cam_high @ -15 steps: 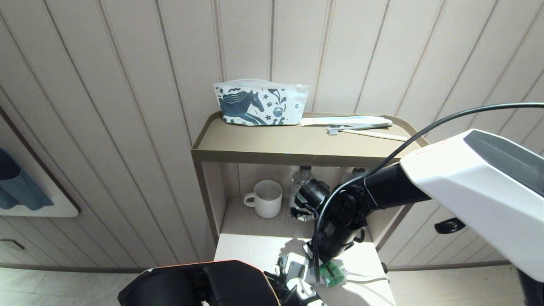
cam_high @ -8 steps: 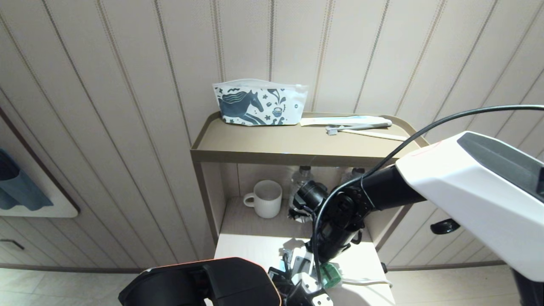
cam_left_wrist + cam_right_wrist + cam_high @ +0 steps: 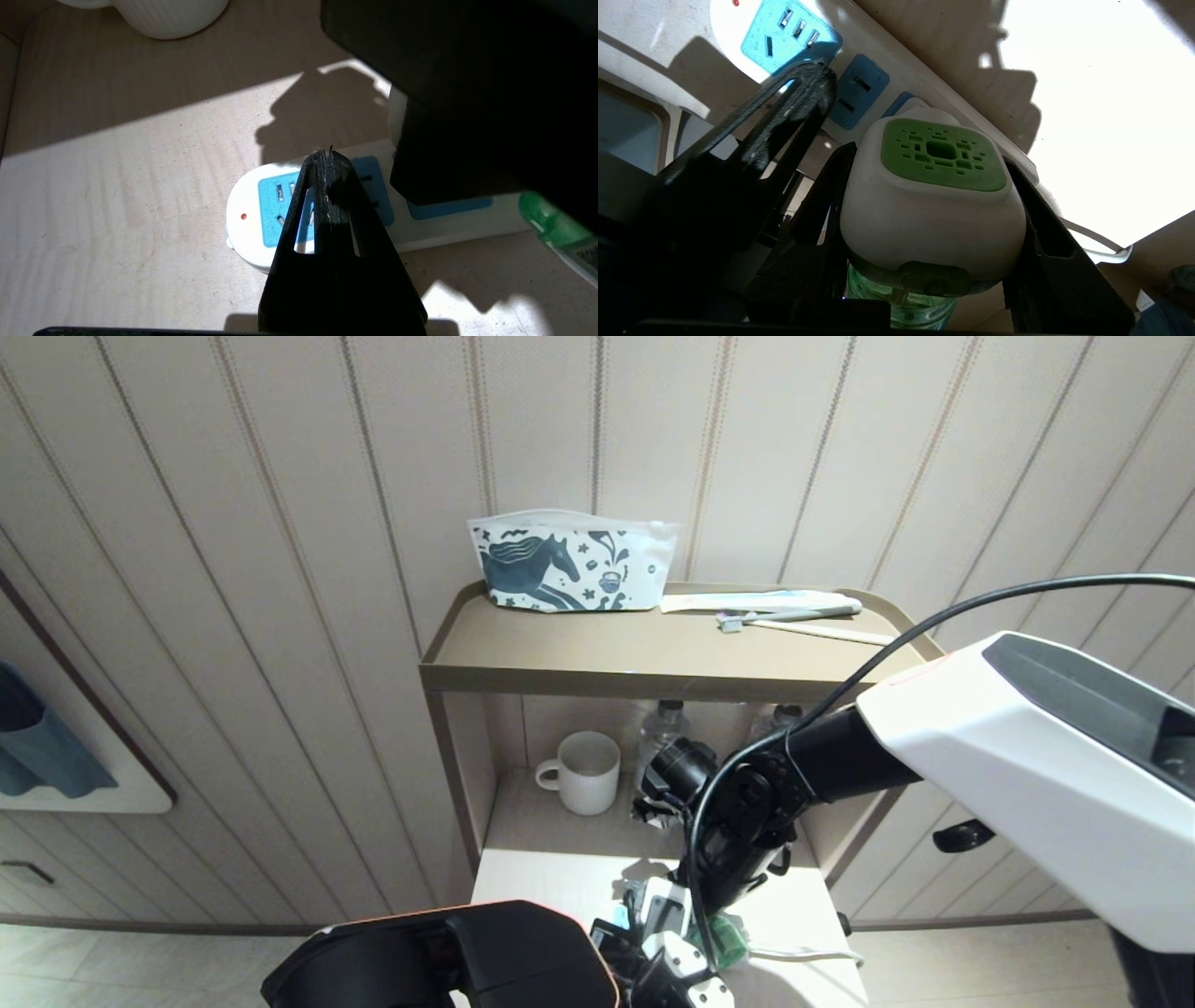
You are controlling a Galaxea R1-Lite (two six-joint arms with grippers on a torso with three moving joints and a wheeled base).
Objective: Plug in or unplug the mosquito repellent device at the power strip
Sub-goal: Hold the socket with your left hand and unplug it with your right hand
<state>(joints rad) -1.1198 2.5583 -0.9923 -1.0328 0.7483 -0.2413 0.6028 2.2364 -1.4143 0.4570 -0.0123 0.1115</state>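
Clamping the mosquito repellent device (image 3: 931,205) at the power strip (image 3: 878,79), the right gripper (image 3: 931,219) needed a straight move, while the left gripper (image 3: 327,161), pinched closed, pressed the strip.

Pale shelf (image 3: 117,186) carries power strip (image 3: 243,224) and mug (image 3: 586,772).

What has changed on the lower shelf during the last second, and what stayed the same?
The right gripper, clamped on the mosquito repellent device, held it in place at the power strip. The left gripper is shut above the strip. Mug and pouch stayed put.
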